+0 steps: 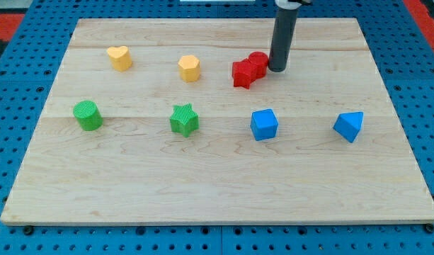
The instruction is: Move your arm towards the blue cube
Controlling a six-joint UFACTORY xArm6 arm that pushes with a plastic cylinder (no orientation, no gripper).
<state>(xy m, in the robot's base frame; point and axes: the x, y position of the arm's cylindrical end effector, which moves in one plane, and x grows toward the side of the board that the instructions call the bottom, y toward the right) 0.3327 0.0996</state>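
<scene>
The blue cube (264, 125) sits on the wooden board (217, 184), right of centre. My tip (277, 69) rests near the view's top, just right of two touching red blocks (249, 69). The tip is above the blue cube in the view, only slightly to its right, with bare board between them. The dark rod rises out of the view's top edge.
A blue triangular block (349, 126) lies right of the cube. A green star (184, 120) and a green cylinder (87, 115) lie to its left. A yellow heart (119, 57) and a yellow hexagonal block (190, 68) sit near the view's top left.
</scene>
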